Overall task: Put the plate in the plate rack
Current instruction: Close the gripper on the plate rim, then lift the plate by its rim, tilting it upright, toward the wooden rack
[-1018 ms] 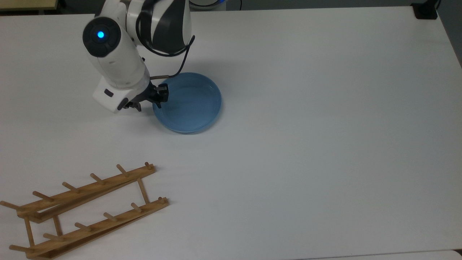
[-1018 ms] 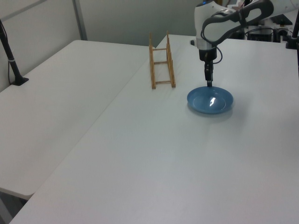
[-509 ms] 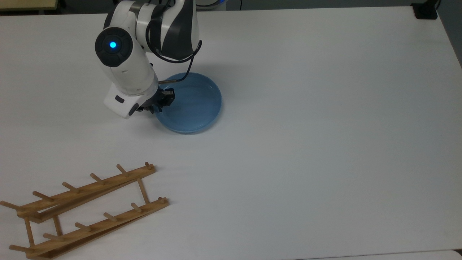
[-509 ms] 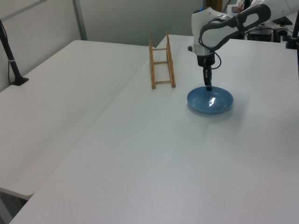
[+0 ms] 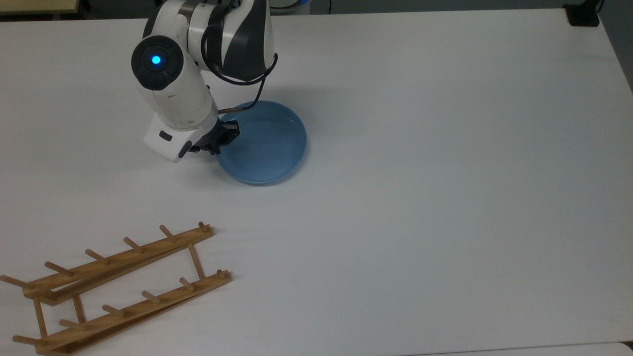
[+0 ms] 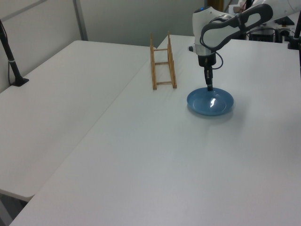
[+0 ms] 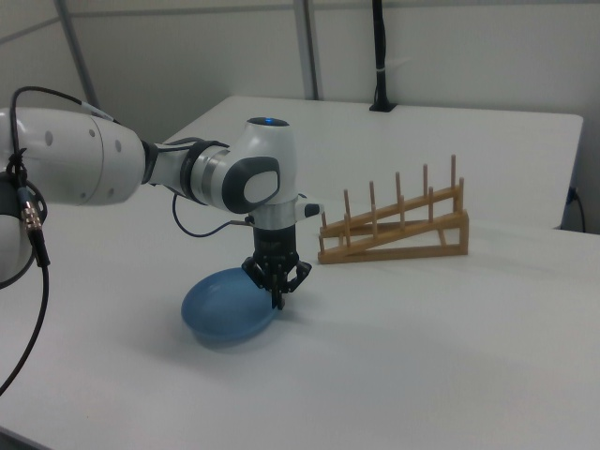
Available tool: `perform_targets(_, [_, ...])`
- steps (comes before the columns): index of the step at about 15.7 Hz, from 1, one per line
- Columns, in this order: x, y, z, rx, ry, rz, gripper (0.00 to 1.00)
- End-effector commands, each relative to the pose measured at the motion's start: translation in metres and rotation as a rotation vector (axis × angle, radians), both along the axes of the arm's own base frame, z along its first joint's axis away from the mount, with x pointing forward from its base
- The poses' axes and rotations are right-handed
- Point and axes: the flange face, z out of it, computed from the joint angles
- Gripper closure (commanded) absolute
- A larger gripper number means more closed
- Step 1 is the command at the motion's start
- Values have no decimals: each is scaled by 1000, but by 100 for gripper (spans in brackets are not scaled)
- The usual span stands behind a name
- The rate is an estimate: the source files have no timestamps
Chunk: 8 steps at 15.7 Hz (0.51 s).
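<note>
Because the light-blue plate point(image 7: 228, 309) must stand between the wooden plate rack's point(image 7: 398, 230) pegs, the gripper point(image 7: 277, 296) pinches its rim edge-on, fingers clamped.

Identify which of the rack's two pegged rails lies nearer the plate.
The upper rail in the top view; the other rail of the plate rack lies farther from the plate.

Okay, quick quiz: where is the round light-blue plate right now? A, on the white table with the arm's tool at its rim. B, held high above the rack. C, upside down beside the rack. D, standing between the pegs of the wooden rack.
A: the round light-blue plate lies on the white table, the tool at its rim, apart from the light-brown wooden rack.
</note>
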Motion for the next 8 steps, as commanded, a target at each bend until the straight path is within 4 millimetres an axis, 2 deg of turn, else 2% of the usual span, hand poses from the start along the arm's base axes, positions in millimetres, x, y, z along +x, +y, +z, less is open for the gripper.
perform_targets(1, [-2, 1, 6, -19, -15, 55, 100])
perform_targets(3, [1, -2, 22, -21, -43, 78, 100])
perform_targets(8, [16, -10, 94, -89, -161, 164, 100])
